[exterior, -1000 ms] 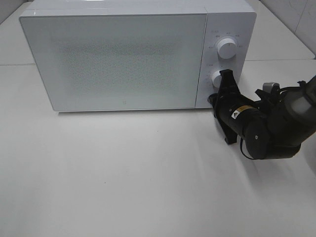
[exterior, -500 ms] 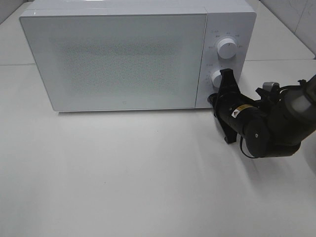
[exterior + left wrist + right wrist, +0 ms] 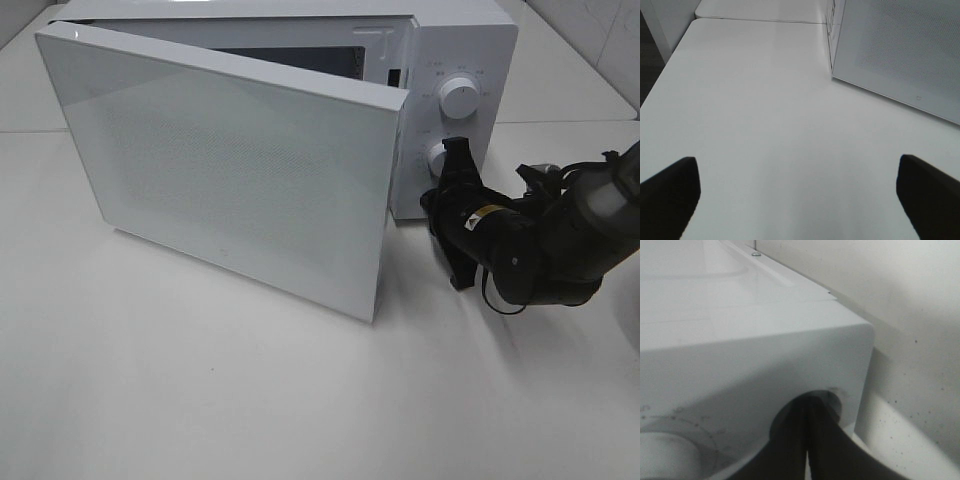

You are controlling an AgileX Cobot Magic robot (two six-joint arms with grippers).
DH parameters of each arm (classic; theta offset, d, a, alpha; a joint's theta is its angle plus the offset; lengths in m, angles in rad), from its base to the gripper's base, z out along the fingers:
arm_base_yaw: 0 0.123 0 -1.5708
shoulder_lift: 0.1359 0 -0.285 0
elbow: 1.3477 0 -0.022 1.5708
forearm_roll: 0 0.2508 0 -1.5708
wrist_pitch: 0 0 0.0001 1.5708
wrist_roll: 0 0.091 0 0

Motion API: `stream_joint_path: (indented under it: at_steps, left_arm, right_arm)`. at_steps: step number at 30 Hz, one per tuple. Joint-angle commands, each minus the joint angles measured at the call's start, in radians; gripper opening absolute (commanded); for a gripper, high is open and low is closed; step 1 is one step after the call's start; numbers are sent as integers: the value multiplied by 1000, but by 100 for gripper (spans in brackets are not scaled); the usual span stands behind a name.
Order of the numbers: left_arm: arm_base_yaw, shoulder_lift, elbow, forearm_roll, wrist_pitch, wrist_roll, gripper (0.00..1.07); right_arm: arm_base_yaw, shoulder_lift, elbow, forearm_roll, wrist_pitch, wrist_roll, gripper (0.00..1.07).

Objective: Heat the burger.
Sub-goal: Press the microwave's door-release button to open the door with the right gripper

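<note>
The burger is not in view in any frame. The white microwave (image 3: 455, 40) stands at the back of the table, and its door (image 3: 230, 170) hangs partly open, swung out toward the front. My right gripper (image 3: 455, 155) is shut, with its tips against the control panel just below the lower knob (image 3: 436, 155). In the right wrist view the closed fingers (image 3: 807, 440) press into a round recess (image 3: 834, 396) at the panel's bottom corner. My left gripper (image 3: 800, 192) is open and empty over bare table, left of the door (image 3: 900, 55).
An upper knob (image 3: 459, 97) sits on the control panel. The open door reaches out over the middle of the white table (image 3: 250, 400). The dark interior shows only as a slit above the door. The table's left edge (image 3: 662, 75) lies near my left arm.
The microwave door was shut in both earlier frames; it has now sprung open toward the front. My right gripper stays at the lower panel, shifted slightly.
</note>
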Motion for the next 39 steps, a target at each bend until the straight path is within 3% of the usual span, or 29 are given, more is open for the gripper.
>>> stream_joint_path:
  at_steps: [1,39]
  left_arm:
    - [-2,-4,5,-1,-15,-1,102]
    - [-2,-4,5,0,-15,-1,102]
  right_arm:
    - [-26,-14,-73,4,-215,23,0]
    - [44,-49,94,-10,-136,100,0]
